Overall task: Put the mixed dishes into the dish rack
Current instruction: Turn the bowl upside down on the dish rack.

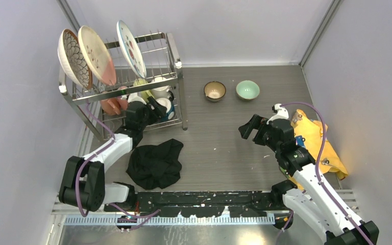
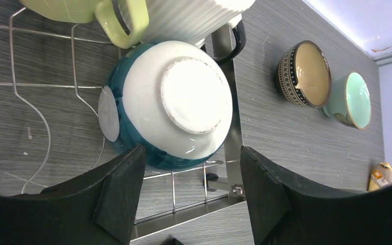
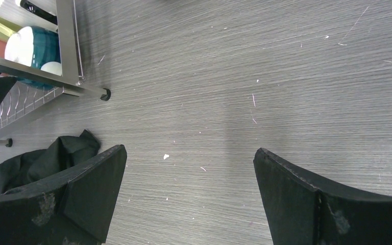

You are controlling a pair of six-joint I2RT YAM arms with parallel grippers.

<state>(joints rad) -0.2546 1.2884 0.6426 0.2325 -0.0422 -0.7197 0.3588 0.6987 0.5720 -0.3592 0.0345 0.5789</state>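
Upper left: dish rack (image 1: 176, 64) with three plates (image 1: 99, 53) upright on top, mugs (image 2: 184, 18) and upturned blue bowl (image 2: 168, 104) below, left gripper (image 2: 191, 168) spread wide before that bowl. Top centre: brown bowl (image 1: 215, 91) beside mint-green bowl (image 1: 247, 90), outside rack. Black cloth (image 1: 155, 163) lower centre, yellow cloth (image 1: 316, 140) right; right gripper (image 3: 190, 153) agape, empty.

Grey wood-grain tabletop (image 1: 219, 143), plain pale walls (image 1: 224, 25) on three sides, metal corner strips (image 1: 317, 31), even light

A white base was noted on the teal bowl (image 2: 171, 104), a black-and-white patterned band on the brown bowl (image 2: 306, 74).
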